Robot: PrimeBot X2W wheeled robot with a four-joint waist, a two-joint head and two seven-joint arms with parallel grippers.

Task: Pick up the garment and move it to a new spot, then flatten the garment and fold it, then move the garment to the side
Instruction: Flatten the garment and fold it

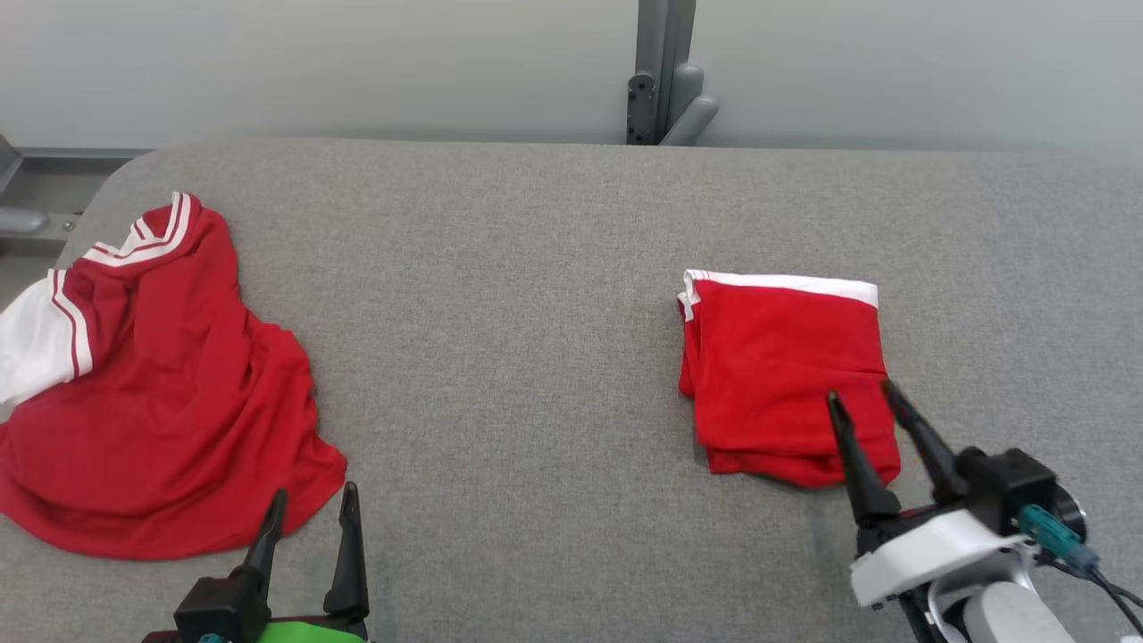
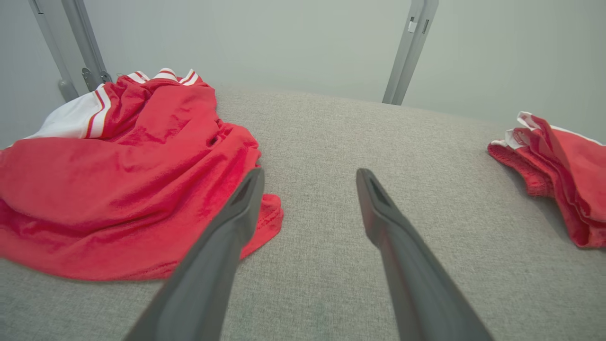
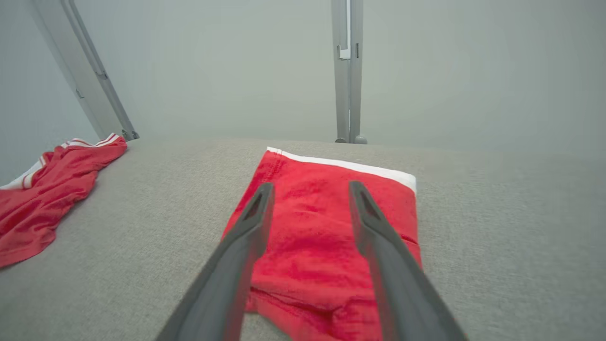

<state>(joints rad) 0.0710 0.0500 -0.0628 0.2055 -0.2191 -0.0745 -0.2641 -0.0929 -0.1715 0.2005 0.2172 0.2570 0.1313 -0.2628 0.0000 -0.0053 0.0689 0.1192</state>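
Nearest, the left jaws stand wide apart and empty at the front edge of the counter [image 1: 536, 268], one finger just beside the hem of the crumpled garment [image 1: 161, 393]. A forward reach from here could pinch only a single layer and drag the heap instead of lifting it. A little further in, the right jaws are apart and hold nothing, their tips poised over the near right corner of the folded garment [image 1: 786, 366], which lies flat on the counter's right half. If they draw away low, a tip may snag the top layer and spoil the fold. Further back, the crumpled garment's white sleeve [image 1: 31, 344] sits at the counter's left edge, where a careless tug might pull it over.
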